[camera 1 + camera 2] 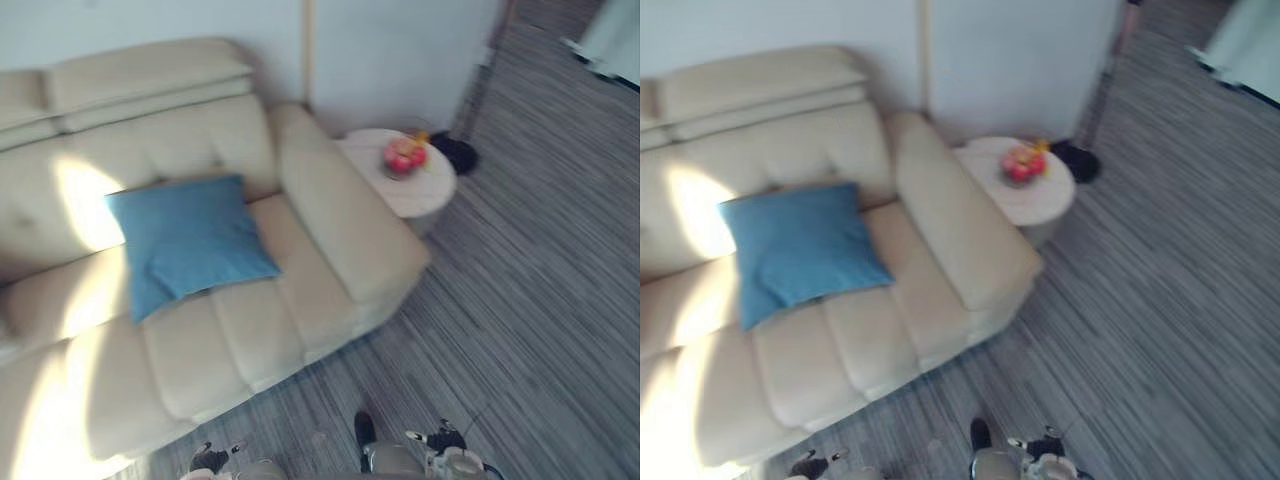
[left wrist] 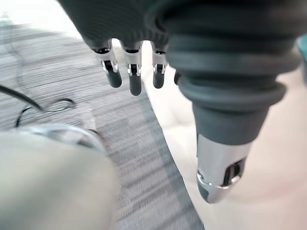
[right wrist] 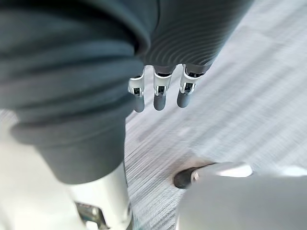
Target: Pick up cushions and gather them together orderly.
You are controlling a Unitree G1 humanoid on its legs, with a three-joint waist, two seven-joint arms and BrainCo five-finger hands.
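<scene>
Where the cushion lies: one blue cushion [image 1: 190, 243] sits on the seat of the sofa [image 1: 300, 300], with its top edge leaning on the back rest.
Cushion shape: square and soft, turned a little so one corner points to the front of the seat.
Cushion and arm rest: the cushion is near the sofa's fat arm rest on the robot's right, but not touching it.
Sofa: cream and puffy, pushed against a pale wall [image 1: 400, 50], with bright sun on its left part.
Side table [image 1: 425, 195]: small, round and pale, just beside the arm rest.
Bowl of fruit [image 1: 404, 156]: on the table, holding red and yellow fruit.
Dark thing [image 1: 458, 154]: on the floor just past the table; I cannot tell what it is.
Carpet [image 1: 530, 300]: grey with thin stripes, in front of the sofa and off to the right.
Left hand [image 2: 124, 33]: hangs over the carpet, close to the pale edge of the sofa.
Left fingers [image 2: 135, 79]: straight, side by side with small gaps, thumb [image 2: 218, 167] apart, nothing in them.
Right hand [image 3: 172, 38]: hangs over the carpet.
Right fingers [image 3: 159, 93]: straight and loose in a row, nothing in them.
Hands and cushion: neither hand touches the cushion.
</scene>
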